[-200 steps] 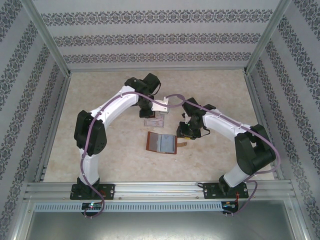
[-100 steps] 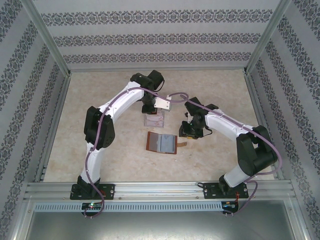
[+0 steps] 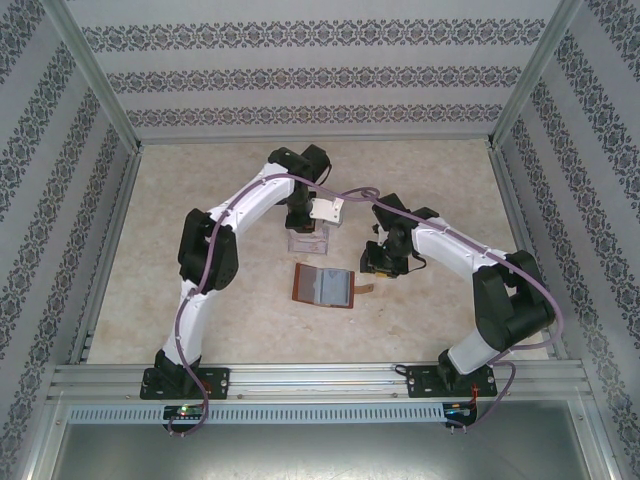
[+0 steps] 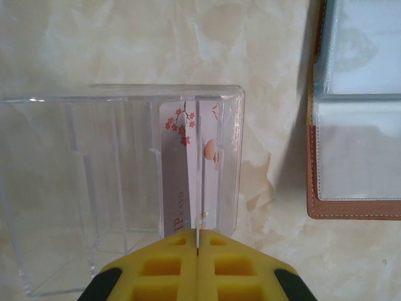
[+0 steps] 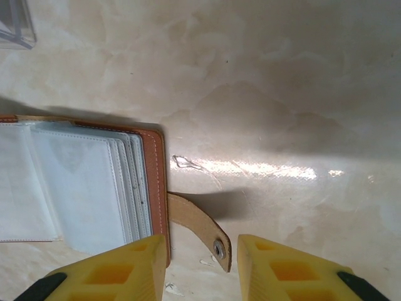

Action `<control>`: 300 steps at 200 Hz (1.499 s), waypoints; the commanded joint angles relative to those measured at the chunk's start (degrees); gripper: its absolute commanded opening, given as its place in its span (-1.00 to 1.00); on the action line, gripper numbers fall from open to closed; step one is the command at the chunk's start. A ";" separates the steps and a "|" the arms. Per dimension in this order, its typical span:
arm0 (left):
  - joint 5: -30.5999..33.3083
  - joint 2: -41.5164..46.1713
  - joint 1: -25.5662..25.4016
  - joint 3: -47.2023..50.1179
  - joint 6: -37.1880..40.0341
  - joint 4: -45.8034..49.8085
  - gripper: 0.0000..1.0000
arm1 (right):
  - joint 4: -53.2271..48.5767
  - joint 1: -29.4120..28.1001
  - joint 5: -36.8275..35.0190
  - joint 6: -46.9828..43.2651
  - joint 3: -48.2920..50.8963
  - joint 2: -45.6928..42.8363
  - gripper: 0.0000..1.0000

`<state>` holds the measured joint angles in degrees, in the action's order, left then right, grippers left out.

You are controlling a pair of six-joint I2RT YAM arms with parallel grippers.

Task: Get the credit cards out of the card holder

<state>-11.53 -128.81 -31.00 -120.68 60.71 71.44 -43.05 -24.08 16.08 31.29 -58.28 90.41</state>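
The brown card holder point(image 3: 324, 285) lies open on the table, grey-blue sleeves up, and its edge point(image 4: 311, 163) runs right of the clear rack. My left gripper point(image 4: 197, 233) is shut on a thin credit card seen edge-on, standing inside that rack. Beside it a pale credit card point(image 4: 182, 182) with red blossoms shows through the plastic. From above, the left gripper point(image 3: 312, 222) hangs over the rack. My right gripper point(image 5: 202, 241) is open at the card holder's point(image 5: 153, 182) right edge, with the snap tab point(image 5: 197, 226) lying untouched between its fingers.
The clear ridged plastic rack point(image 4: 94, 188) stands just beyond the card holder, and its corner point(image 5: 12, 25) shows at the right wrist view's top left. Patterned walls and metal rails point(image 3: 110, 240) enclose the beige marbled table.
The left arm's elbow has swung right and forward, and its gripper has shifted slightly right over the rack. The right arm has barely moved.
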 commanded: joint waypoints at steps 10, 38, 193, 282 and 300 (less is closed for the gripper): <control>-0.43 -1.76 0.53 -2.09 1.68 3.42 -1.00 | 0.05 0.92 0.09 -0.36 1.13 0.53 -0.29; -1.03 -2.75 0.52 -2.44 1.65 3.71 -1.00 | 0.23 1.14 0.22 -0.40 1.49 0.51 -0.29; -2.40 -0.36 0.59 -4.56 -5.61 -0.15 -0.43 | 0.59 1.22 0.39 0.04 1.54 -0.14 -0.29; 10.12 5.89 0.76 5.68 -39.28 -17.32 -0.65 | 2.49 -0.04 2.40 1.40 1.78 -0.41 -0.29; 9.20 6.76 1.29 6.93 -44.80 -17.60 -0.68 | 3.29 -0.51 3.46 1.89 1.98 -0.30 -0.29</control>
<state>-4.19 -125.32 -30.94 -115.39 29.15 57.39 -40.64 -23.55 17.56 31.77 -57.54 90.50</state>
